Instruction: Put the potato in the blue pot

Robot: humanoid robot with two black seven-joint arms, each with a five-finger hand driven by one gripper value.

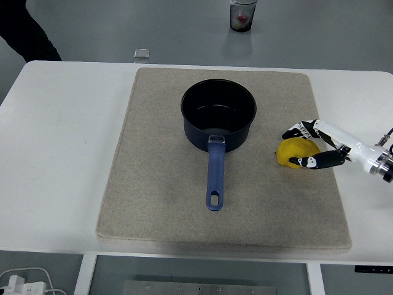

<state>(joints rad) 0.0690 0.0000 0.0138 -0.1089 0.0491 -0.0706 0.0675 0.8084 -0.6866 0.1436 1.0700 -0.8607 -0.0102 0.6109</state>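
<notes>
The white counter (pixel 67 153) carries a large beige mat (pixel 153 184), and everything you need sits on that mat. At its upper middle stands the blue pot (pixel 218 121), upright and empty, its handle (pixel 215 175) pointing toward you and the near edge. To the right of the pot, apart from it, lies the yellow potato (pixel 293 151), resting on the mat.

Your right hand (pixel 316 147) comes in from the right edge and is at the potato: the fingers (pixel 299 130) curve over its far side and the thumb lies along its near side, so they bracket it. I judge the grasp half-made; you cannot tell from here whether the fingertips are pressing firmly, and the potato looks as if it is on the mat, not lifted.

To do this step well, close evenly from both sides before you raise anything. The potato is rounded and likely smooth, so a pinch at its right end could squirt it out to the left; get the fingers further around its middle. Then lift straight up, high enough to clear the pot's rim, carry it left over the opening, and lower it inside before you open the hand. Keep away from the handle, since a knock there could turn the pot.

Your left arm is out of sight.
</notes>
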